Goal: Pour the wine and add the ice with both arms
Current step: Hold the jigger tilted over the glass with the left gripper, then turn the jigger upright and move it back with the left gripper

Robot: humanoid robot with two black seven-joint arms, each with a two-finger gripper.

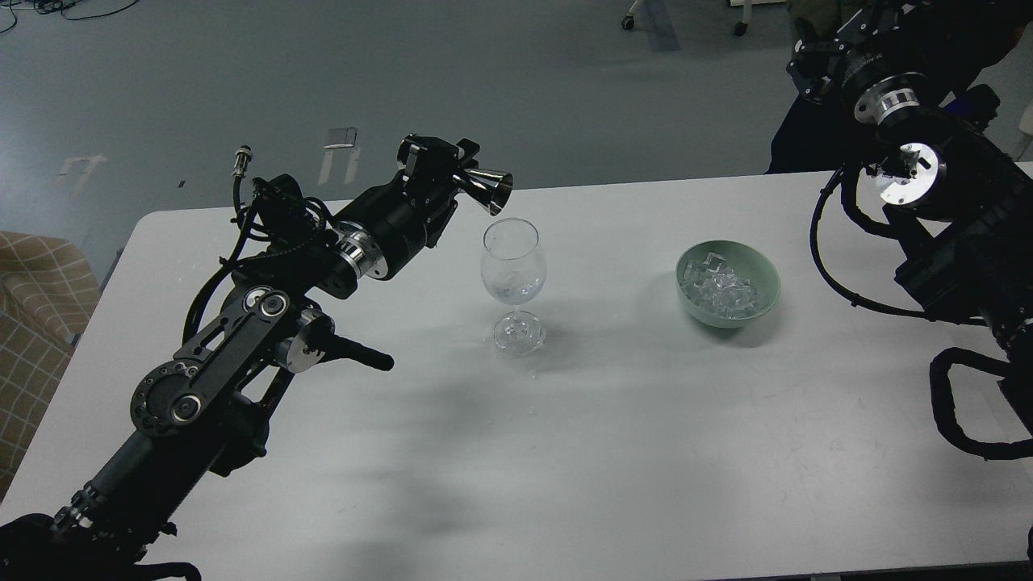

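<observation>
**Tipping a jigger over the wine glass**

Gripping a metal jigger (484, 190), the left arm's fingers (440, 173) are clamped on its narrow waist and hold it on its side, mouth just above the rim of the wine glass (514, 274). No stream is discernible. Ice (724, 292) fills a green bowl (767, 278) standing on the white desk (613, 436), right of the glass. The right arm's fingers (811, 68) sit dark at top right; their state cannot be told.

Lab or robotics test room, not a home. Bare grey-blue floor (242, 73) with tape marks (340, 137) and loose cables (48, 8), caster wheels (628, 22) of rolling furniture at the far edge. Plain white counter (613, 452) set in open floor, checked tan seat (36, 323) beside it.
</observation>
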